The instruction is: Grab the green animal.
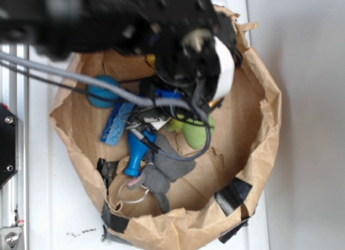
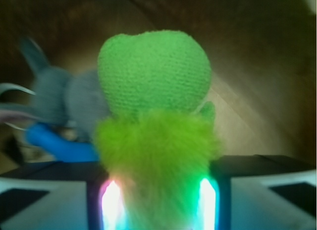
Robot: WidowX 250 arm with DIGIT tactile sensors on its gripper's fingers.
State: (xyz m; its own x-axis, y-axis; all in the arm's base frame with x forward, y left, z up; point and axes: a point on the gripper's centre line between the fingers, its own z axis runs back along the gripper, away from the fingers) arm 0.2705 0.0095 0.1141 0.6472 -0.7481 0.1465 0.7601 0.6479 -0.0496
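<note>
The green animal fills the wrist view, with its smooth rounded green end away from me and its shaggy yellow-green body running back between my fingers. My gripper is closed on that shaggy body, which touches both lit pads. In the exterior view the green animal shows near the middle of the brown paper bin, partly hidden under my arm and cables. My gripper is mostly hidden there by the wrist.
The brown paper bin wall rings everything. A grey plush animal, a blue bottle-shaped toy, a blue block and a teal disc lie left of the green animal. Black tape patches the rim.
</note>
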